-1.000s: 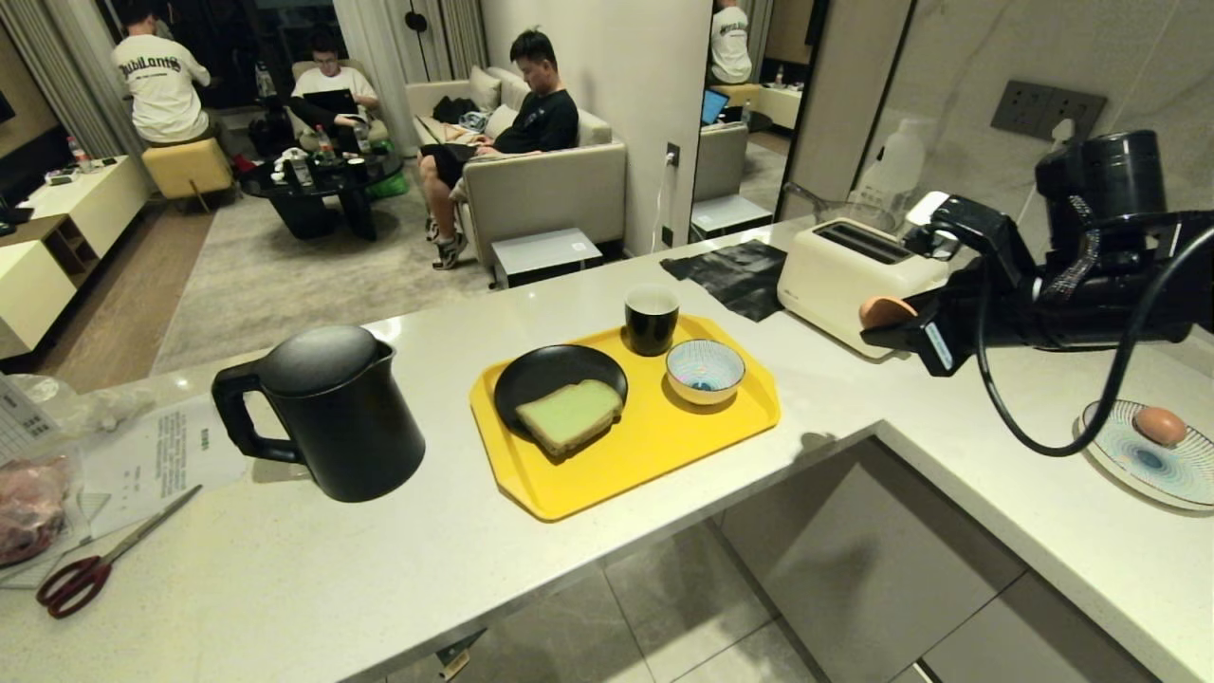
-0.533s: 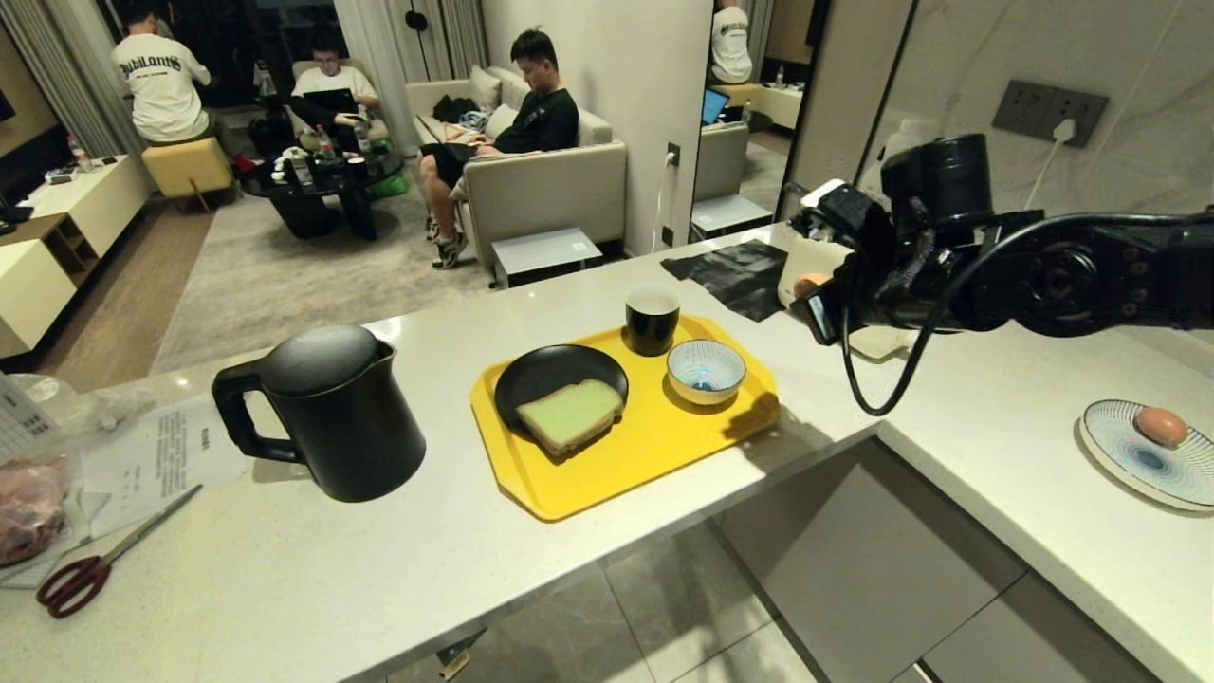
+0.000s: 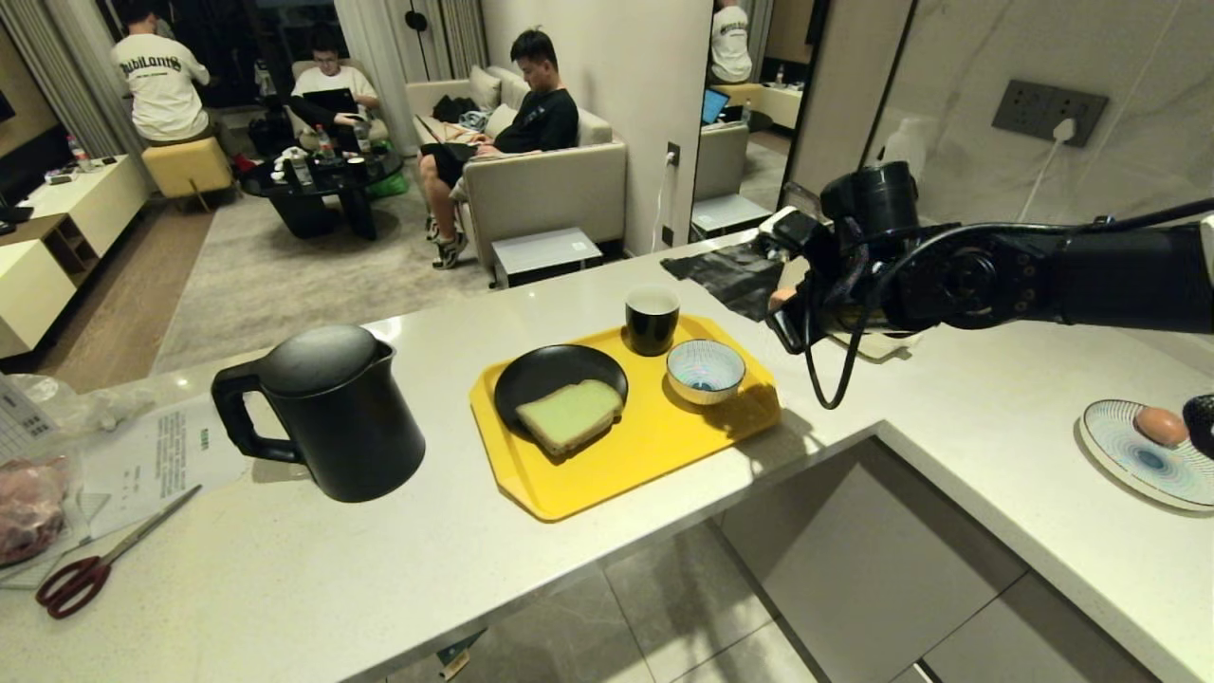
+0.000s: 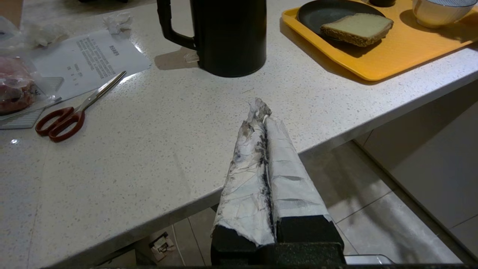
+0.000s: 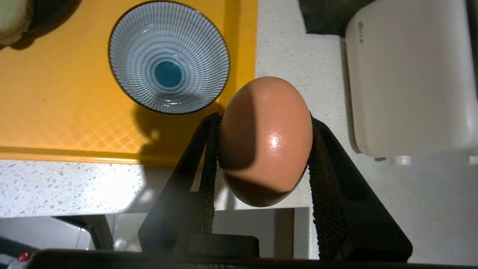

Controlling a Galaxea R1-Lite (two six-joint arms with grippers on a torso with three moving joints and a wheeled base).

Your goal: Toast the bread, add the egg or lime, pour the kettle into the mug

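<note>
- The right gripper (image 5: pixel 263 149) is closed part-way on the egg (image 5: pixel 265 140); the shell is clamped between the two black fingers (image 5: pixel 325 179) and is carried in the air, above the counter edge just beside the yellow tray (image 5: pixel 56 123).
- In the head view the same right gripper (image 3: pixel 782 308) is seen just past the tray's far right corner, in front of the white toaster (image 5: pixel 407 86), with only a sliver of the egg showing.
- The striped bowl (image 3: pixel 705 370) is empty, so the egg step is judged to be under way but not yet finished; the bowl lies near the held egg, though not directly under it.
- The bread (image 3: pixel 569 415) lies on the black plate (image 3: pixel 531 375) on the tray; whether it has been toasted cannot be told from its pale green face.
- The mug (image 3: pixel 652 319) stands at the tray's far edge, just beside the bowl; whether anything is in it cannot be told.
- The kettle (image 3: pixel 327 413) stands upright on the counter, well apart from the mug on the robot's left, so pouring is judged to be still ahead.
- A second egg (image 3: pixel 1157 425) rests on a striped plate (image 3: pixel 1129 465) far to the right.
- The left gripper (image 4: pixel 263 123) is held pressed shut with nothing in it, parked above the counter edge near the kettle.
- A printed sheet (image 3: pixel 166 455) beside the red-handled scissors (image 3: pixel 90 569) carries text too small to be read.
- Lettering is visible on the back of a white shirt (image 3: pixel 156 71) worn by a person in the room beyond; it cannot be read with certainty.
- Small grey marks on the toaster's side are seen in the right wrist view but are not legible.
</note>
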